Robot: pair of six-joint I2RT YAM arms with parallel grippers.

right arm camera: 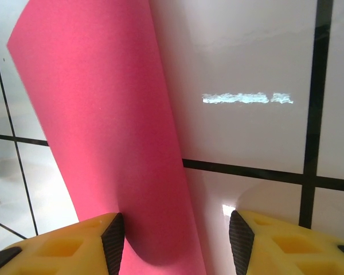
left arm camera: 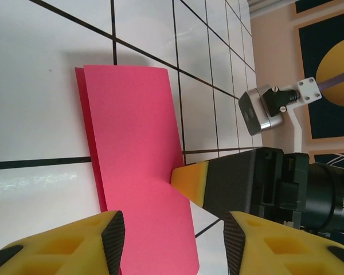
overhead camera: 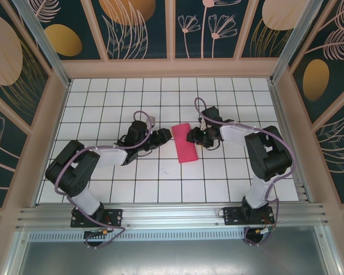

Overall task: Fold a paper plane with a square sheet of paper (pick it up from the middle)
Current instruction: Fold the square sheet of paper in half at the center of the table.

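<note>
At the middle of the white tiled desk (overhead camera: 160, 172) lies one sheet of paper (overhead camera: 184, 142), magenta-pink and folded over on itself into a narrow strip. In the left wrist view the sheet of paper (left arm camera: 137, 149) shows two layers, the lower one peeking out along its far long edge. Its upper end looks rounded from above, and in the right wrist view the sheet of paper (right arm camera: 103, 126) bows up off the tiles instead of lying flat.

Two arms meet at it, one on each long side: the left arm (overhead camera: 97, 157) at its left edge, the right arm (overhead camera: 258, 146) at its right edge. The left jaws are spread, with two yellow fingers (left arm camera: 112, 240) set apart and the near end of the strip running between them. It lies close to one finger, and I cannot tell whether they touch. The right jaws are spread too. The paper leans against one of their two fingers (right arm camera: 112, 240), with bare tile showing in the gap to the other, so nothing is pinched. From the left wrist, one yellow fingertip (left arm camera: 190, 179) of the right jaws touches the strip's edge.
</note>
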